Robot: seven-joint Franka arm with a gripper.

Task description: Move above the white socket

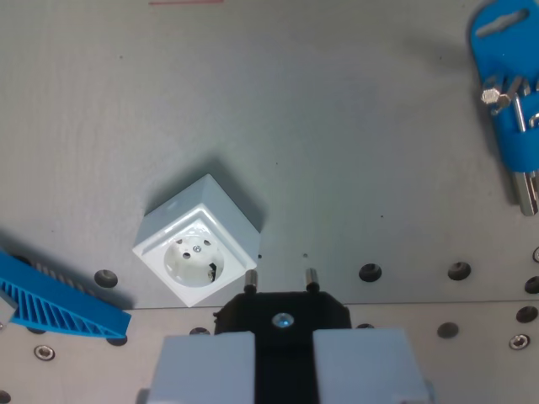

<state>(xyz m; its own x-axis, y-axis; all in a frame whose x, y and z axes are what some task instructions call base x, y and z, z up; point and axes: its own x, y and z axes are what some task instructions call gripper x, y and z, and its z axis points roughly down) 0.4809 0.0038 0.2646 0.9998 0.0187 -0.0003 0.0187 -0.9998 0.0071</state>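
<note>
2 pale fingers (206, 366) of the pincer (284, 366) sit nearest, clamped on a black plug (284, 316) whose 2 metal pins point up the wrist view. Doing this step well likely means sliding toward the wrist view's left until those pins line up over the socket face, keeping height. Just beyond, the white socket (199, 244) rests on the grey table (337, 126), a tilted cube with a round recessed face and 2 holes.

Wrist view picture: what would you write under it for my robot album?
End effector holding a black plug, its pins just right of the white socket on the grey table.
</note>
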